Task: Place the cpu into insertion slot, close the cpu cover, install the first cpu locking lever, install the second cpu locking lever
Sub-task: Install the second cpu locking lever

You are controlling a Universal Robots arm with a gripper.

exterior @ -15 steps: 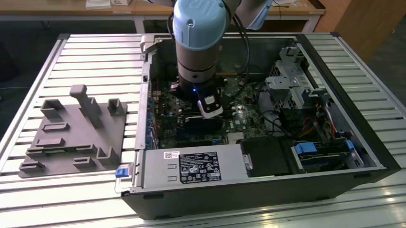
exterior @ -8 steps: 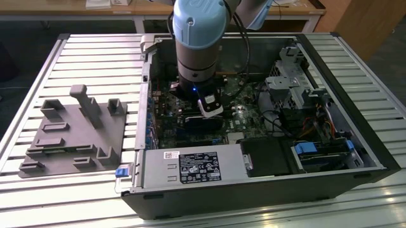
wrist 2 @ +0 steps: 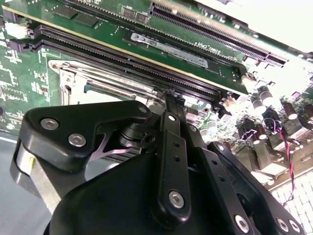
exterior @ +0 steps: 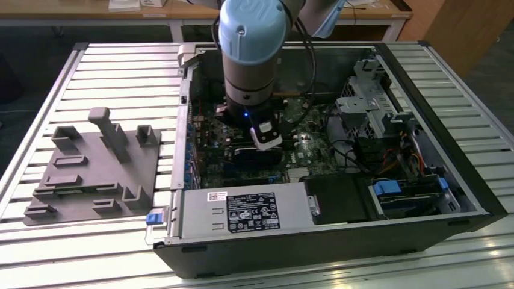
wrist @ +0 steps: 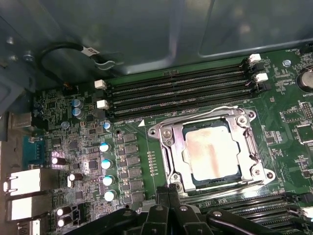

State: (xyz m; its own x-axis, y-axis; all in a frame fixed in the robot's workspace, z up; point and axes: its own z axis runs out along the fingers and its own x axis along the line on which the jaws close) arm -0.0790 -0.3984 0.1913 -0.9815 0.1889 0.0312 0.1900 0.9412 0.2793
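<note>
One silvery cpu (wrist: 211,154) lies flat in the insertion slot (wrist: 234,172), with the cpu cover (wrist: 172,147) shut down around it as a grey frame. The tool (wrist: 168,192) sits low at the socket's edge; it is clenched on nothing. Memory slots (wrist: 176,93) crowd the cover's far side, leaving little room.

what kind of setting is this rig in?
Likely a robotics lab or test workshop: an open PC case lies on a slatted aluminium table, a grey fixture block sits beside it, and wooden desks stand behind. The arm reaches into the case.
</note>
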